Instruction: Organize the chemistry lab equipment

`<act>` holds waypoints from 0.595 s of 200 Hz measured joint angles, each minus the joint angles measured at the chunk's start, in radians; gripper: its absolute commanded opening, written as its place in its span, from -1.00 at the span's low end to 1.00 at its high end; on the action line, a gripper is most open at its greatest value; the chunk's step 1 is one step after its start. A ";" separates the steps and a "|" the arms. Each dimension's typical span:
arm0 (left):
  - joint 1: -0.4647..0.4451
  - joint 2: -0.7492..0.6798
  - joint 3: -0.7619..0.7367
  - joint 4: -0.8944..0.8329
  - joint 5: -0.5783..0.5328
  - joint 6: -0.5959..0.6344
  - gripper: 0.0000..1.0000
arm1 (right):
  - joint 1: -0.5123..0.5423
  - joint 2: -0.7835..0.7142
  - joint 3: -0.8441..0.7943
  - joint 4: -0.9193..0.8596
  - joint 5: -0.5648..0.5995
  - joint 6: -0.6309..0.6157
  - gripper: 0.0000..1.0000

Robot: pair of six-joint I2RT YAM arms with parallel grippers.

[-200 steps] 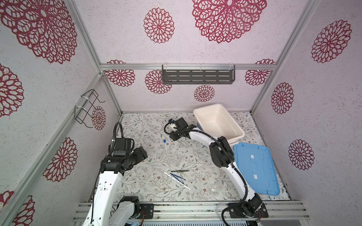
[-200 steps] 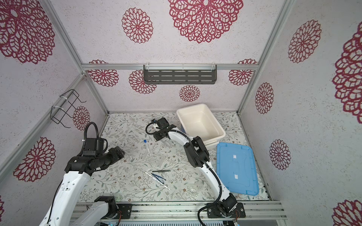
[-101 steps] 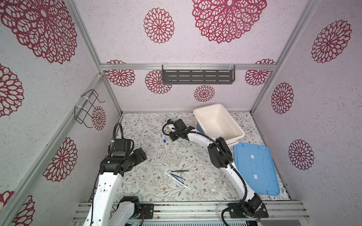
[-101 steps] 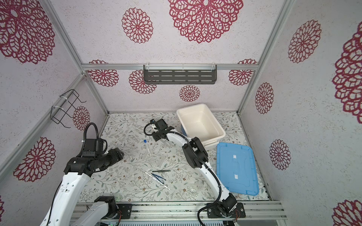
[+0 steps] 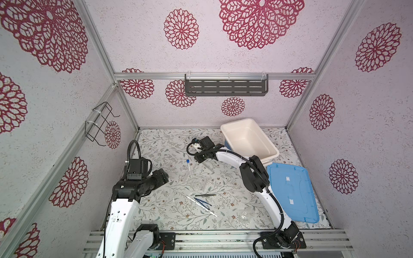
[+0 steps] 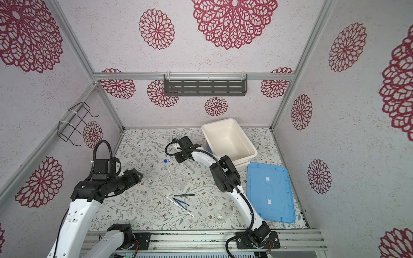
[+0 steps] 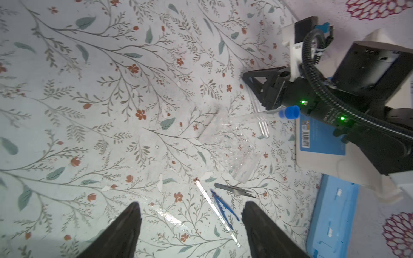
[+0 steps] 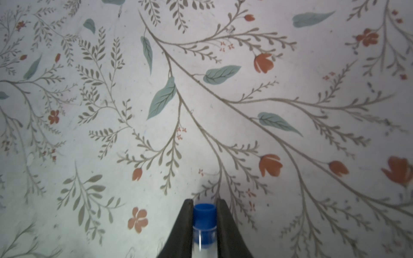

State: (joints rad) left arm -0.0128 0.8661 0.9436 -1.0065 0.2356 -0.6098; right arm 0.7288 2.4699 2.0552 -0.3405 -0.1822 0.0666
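The table (image 5: 156,145), seen from above and from both wrists. My right fingers (image 8: 186,214) are clamped on a blue-capped tube (image 8: 204,215) at its cap end. They sit low over the middle of the table, well to the left of the white tub (image 5: 249,138). I cannot tell whether the tube's far end touches the surface. My left fingers (image 5: 165,176) stand wide apart and hold nothing, above the table's left side. Between the two arms a second tube (image 5: 188,167) leans, cap raised, at the clear tube holder (image 5: 199,182). Nearer me lie the dark tweezers (image 5: 205,195), the blue tweezers (image 5: 202,201) and a white stick (image 5: 210,211), close together. A small clear vessel (image 5: 247,214) sits near the blue lid (image 5: 290,192).
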 measured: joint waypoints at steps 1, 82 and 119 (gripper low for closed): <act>0.000 0.000 0.000 0.001 0.003 0.000 0.54 | 0.000 -0.002 -0.002 0.000 0.000 0.000 -0.61; 0.003 -0.023 -0.067 0.247 0.399 -0.142 0.52 | 0.000 -0.486 -0.572 0.468 -0.030 0.056 -0.57; 0.003 -0.028 -0.082 0.335 0.485 -0.211 0.51 | 0.011 -0.628 -0.827 0.780 -0.045 0.069 -0.54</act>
State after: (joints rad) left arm -0.0101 0.8379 0.8616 -0.6712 0.7204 -0.8211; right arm 0.7399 1.8420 1.2278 0.4400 -0.2268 0.1360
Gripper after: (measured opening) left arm 0.756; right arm 0.226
